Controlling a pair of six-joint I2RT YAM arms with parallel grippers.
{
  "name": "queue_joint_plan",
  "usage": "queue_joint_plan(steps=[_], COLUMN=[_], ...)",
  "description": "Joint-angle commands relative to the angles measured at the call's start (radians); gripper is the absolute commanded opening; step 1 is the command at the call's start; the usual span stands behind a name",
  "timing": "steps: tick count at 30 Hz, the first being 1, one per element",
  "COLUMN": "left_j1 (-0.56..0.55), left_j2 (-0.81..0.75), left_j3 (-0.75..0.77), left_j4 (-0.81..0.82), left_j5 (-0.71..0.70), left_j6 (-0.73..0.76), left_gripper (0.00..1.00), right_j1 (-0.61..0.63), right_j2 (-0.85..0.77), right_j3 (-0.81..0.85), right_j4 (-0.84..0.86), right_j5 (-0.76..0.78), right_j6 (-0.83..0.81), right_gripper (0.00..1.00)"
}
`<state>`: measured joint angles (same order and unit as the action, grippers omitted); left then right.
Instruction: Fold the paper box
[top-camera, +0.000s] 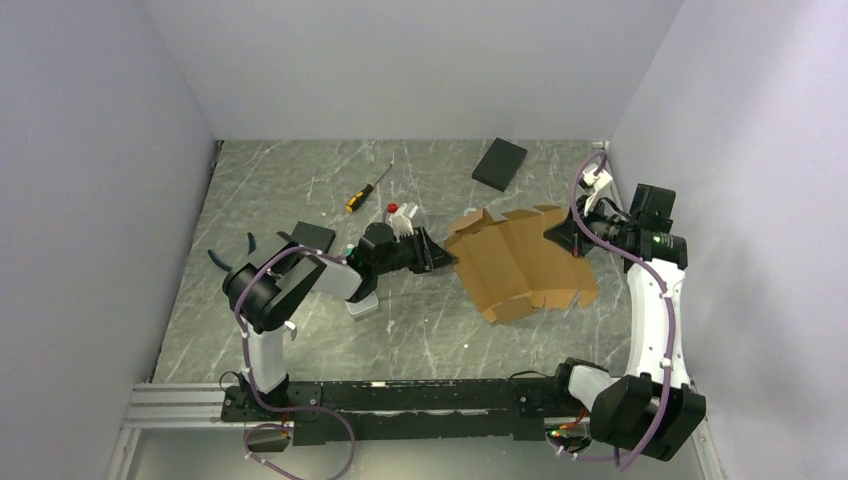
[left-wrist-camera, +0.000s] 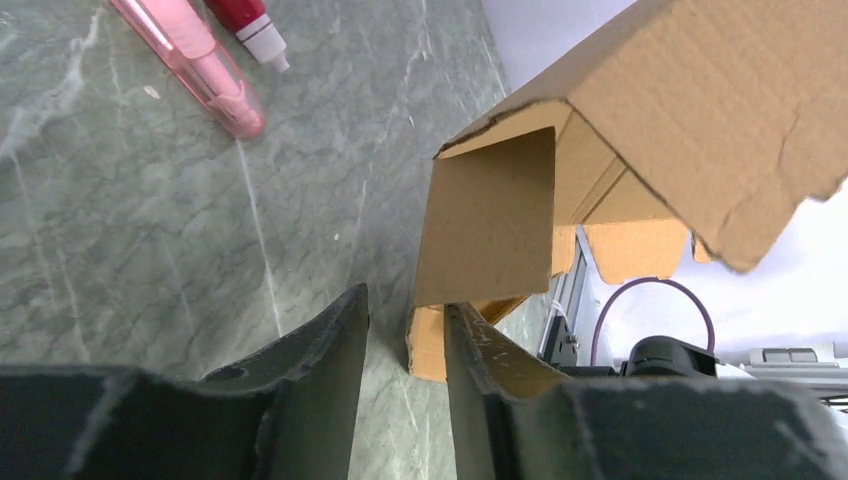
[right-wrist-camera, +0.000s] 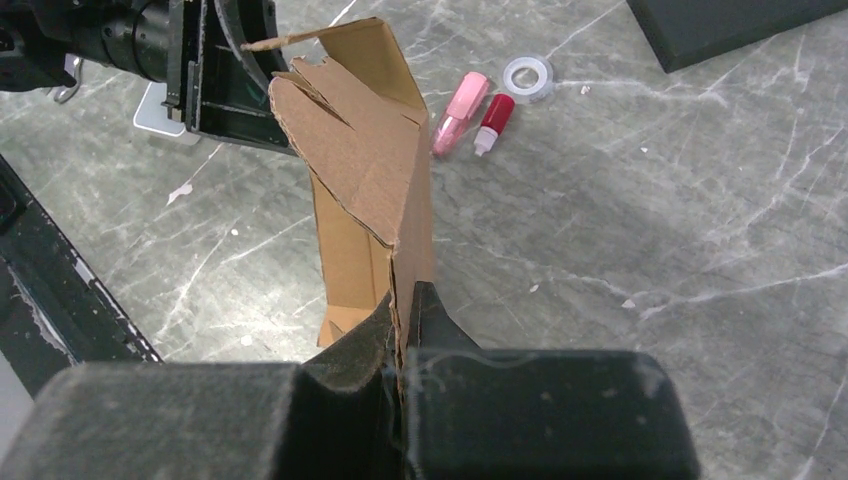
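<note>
Grey table (top-camera: 300, 200), pale walls (top-camera: 420, 60). The right end effector (right-wrist-camera: 405, 297) pinches the box (top-camera: 520, 265); the left end effector (left-wrist-camera: 405, 305) is apart.

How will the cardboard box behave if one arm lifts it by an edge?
Likely floppy: the paper box is thin creased cardboard, its panels sitting at different angles. Probably light: the right gripper holds it up by one pinched edge. Ragged edges suggest it may tear if tugged.
</note>
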<state>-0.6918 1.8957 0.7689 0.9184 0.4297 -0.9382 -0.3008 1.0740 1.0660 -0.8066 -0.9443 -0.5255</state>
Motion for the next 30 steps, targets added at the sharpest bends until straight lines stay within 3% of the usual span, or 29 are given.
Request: queue_joint_plan(steps=[1, 5, 11, 17, 24, 30], left_j1=[-0.014, -0.021, -0.031, -0.062, -0.116, -0.149], left_j2=[-0.01, -0.01, -0.039, -0.141, -0.32, -0.405], left_j3=[0.002, -0.011, -0.082, -0.148, -0.148, -0.174], left_j4=[0.071, 0.08, 0.129, 0.042, -0.275, -0.37], left_j5=[0.02, 0.021, -0.006, -0.083, -0.212, -0.273], left_j6=[-0.013, -0.019, -0.045, -0.049, -0.065, -0.068], left_gripper=[0.37, 0.3, 0.01, 0.0, 0.0, 0.0], right_j1=[-0.004, -0.002, 0.027, 0.082, 0.145, 0.175], right_j2=[-0.003, 0.004, 0.016, 0.03, 0.042, 0.047], right_j3=[-0.016, -0.024, -0.043, -0.069, -0.098, -0.12], right_j4=[0.052, 0.044, 0.049, 0.072, 0.112, 0.138], right_j5=[-0.05, -0.085, -0.112, -0.111, -0.103, -0.132], right_j6=[0.01, -0.004, -0.012, -0.006, 0.017, 0.034], right_gripper=[0.0, 0.0, 0.0, 0.0, 0.0, 0.0])
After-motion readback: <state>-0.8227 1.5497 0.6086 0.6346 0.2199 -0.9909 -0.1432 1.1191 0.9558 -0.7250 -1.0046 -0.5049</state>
